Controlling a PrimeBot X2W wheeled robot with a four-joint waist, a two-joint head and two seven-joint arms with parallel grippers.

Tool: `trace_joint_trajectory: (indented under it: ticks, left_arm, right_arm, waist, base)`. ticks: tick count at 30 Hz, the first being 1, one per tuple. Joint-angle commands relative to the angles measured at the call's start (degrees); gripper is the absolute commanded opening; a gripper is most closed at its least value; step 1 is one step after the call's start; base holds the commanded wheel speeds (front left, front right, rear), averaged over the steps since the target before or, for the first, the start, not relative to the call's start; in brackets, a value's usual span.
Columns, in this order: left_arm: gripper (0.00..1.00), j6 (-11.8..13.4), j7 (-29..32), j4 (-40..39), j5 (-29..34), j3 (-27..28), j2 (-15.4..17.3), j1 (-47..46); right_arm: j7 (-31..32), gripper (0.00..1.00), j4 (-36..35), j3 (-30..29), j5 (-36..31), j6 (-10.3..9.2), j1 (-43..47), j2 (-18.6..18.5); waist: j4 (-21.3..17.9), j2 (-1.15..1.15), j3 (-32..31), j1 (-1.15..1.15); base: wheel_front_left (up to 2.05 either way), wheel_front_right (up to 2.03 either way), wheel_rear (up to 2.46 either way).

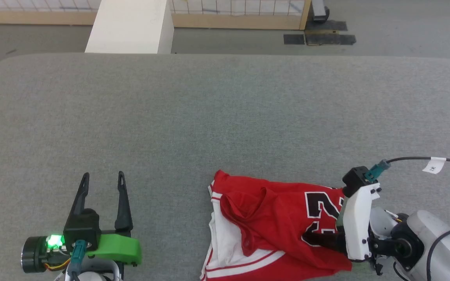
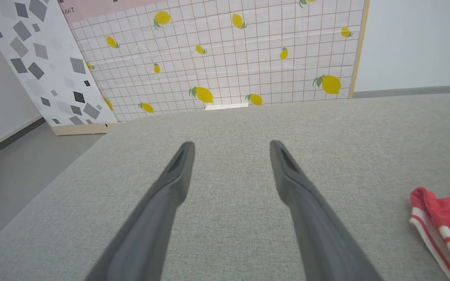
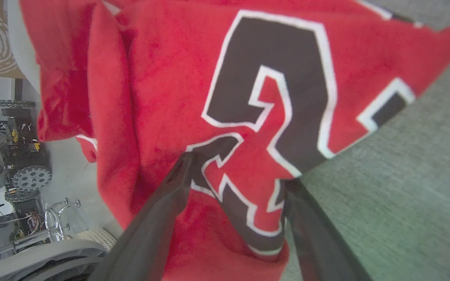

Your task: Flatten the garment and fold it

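The garment (image 1: 272, 218), a red jersey with white panels and striped trim, lies crumpled near the front edge of the grey table (image 1: 225, 117), right of centre. My right gripper (image 1: 315, 238) reaches in from the right, low over the black-and-white number. In the right wrist view the right gripper (image 3: 236, 169) stands open, its fingers (image 3: 170, 195) spread on either side of a stretch of the red cloth (image 3: 162, 78). My left gripper (image 1: 104, 175) rests open above bare table at the lower left, well clear of the jersey. The left wrist view has the left gripper (image 2: 231, 146) holding nothing, with a striped hem (image 2: 443, 222) at its right edge.
A white pillar (image 1: 131, 25) stands behind the table's far edge, with grey floor beyond. A lemon-print panel (image 2: 225, 54) leans at the back. A black cable with a white tag (image 1: 434, 166) runs from my right wrist. Robot parts and wheels (image 3: 18, 156) sit on the floor.
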Motion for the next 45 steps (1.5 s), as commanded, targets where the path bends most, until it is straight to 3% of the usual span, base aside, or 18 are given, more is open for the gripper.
trace_joint_trajectory:
  ticks: [1, 3, 4, 5, 12, 18, 24, 31, 38, 45]
  left_arm:
    - [1.00, -0.25, -0.21, 0.15, 0.51, 0.01, -0.31, -1.00]
    - [1.00, -0.24, -0.21, 0.21, 0.53, -0.01, -0.35, -1.17]
    - [1.00, -0.24, -0.21, 0.24, 0.53, -0.02, -0.37, -1.22]
    - [1.00, -0.23, -0.21, 0.28, 0.53, -0.02, -0.39, -1.25]
    - [1.00, -0.11, -0.21, 0.84, 0.45, 0.14, -0.51, -0.66]
    - [1.00, 0.29, -0.21, 0.70, 0.38, 0.75, -0.48, 0.88]
    - [1.00, 0.81, -0.21, -0.62, 0.21, 1.71, -0.47, 1.89]
    - [1.00, 1.30, -0.21, -2.68, 0.49, 2.76, -0.09, 1.59]
    - [1.00, 1.04, -0.21, -4.80, 1.50, 3.45, 2.29, 0.15]
    - [1.00, 0.15, -0.21, -5.81, 3.02, 2.30, 5.24, -3.66]
  right_arm:
    - [-0.51, 1.00, 1.04, 1.62, 0.87, -0.09, -0.30, 0.85]
    - [-1.10, 0.96, 1.45, 2.88, 1.47, -0.09, -0.89, 0.65]
    - [-1.40, 0.30, 1.51, 3.47, 1.66, -0.09, -1.18, 0.49]
    - [-2.05, 0.00, 1.56, 3.98, 1.91, -0.09, -1.59, 0.26]
    - [-6.45, 0.00, 0.37, 7.96, 2.11, -0.09, -4.20, -2.52]
    - [-11.49, 0.00, -4.90, 12.62, -0.56, -0.09, -7.77, -6.14]
    - [-14.16, 0.00, -10.45, 17.17, -5.45, -0.09, -13.69, -11.72]
    - [-15.86, 0.00, -14.01, 18.92, -10.06, -0.09, -20.16, -18.51]
    - [-18.82, 0.00, -11.51, 17.20, -11.97, -0.09, -24.02, -21.97]
    - [-23.29, 0.00, -1.74, 14.84, -16.12, -0.09, -27.54, -22.53]
  waist:
    - [0.67, 0.00, 0.76, 0.00]
    - [0.79, 0.00, 0.94, 0.00]
    - [0.81, 0.00, 1.00, 0.00]
    - [0.82, 0.00, 1.01, 0.00]
    - [0.47, 0.00, -0.19, 0.00]
    - [-1.66, 0.00, -1.87, 0.00]
    - [-6.27, 0.00, -1.53, 0.00]
    - [-14.27, 0.00, 2.81, 0.00]
    - [-21.50, 0.00, 8.70, 0.00]
    - [-23.97, 0.00, 14.53, 0.00]
  base:
    - [0.00, 0.00, 0.00]
    - [0.00, 0.00, 0.00]
    - [0.00, 0.00, 0.00]
    - [0.00, 0.00, 0.00]
    - [0.00, 0.00, 0.00]
    - [0.00, 0.00, 0.00]
    - [0.00, 0.00, 0.00]
    - [0.00, 0.00, 0.00]
    - [0.00, 0.00, 0.00]
    - [0.00, 0.00, 0.00]
